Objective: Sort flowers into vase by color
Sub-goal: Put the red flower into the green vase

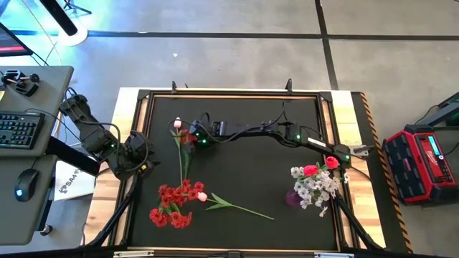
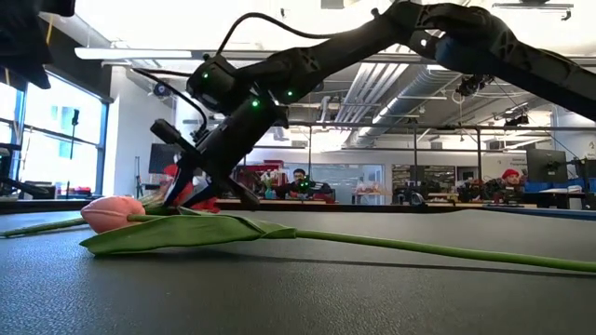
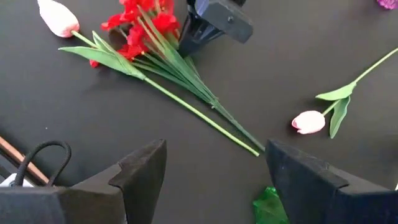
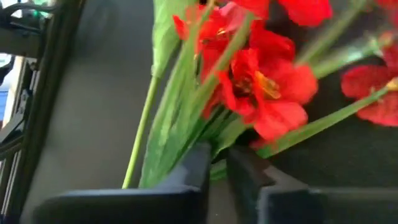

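Some text (visible on the white item at the left)

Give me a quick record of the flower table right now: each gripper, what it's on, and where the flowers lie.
right gripper: reached across to the table's left part, shut on the red blossom sprig
left gripper: open, hovering at the left edge, holding nothing
loose pink tulip: flat on the mat, near the front
red cluster: front left of the mat
vase bunch: white and red flowers, right side
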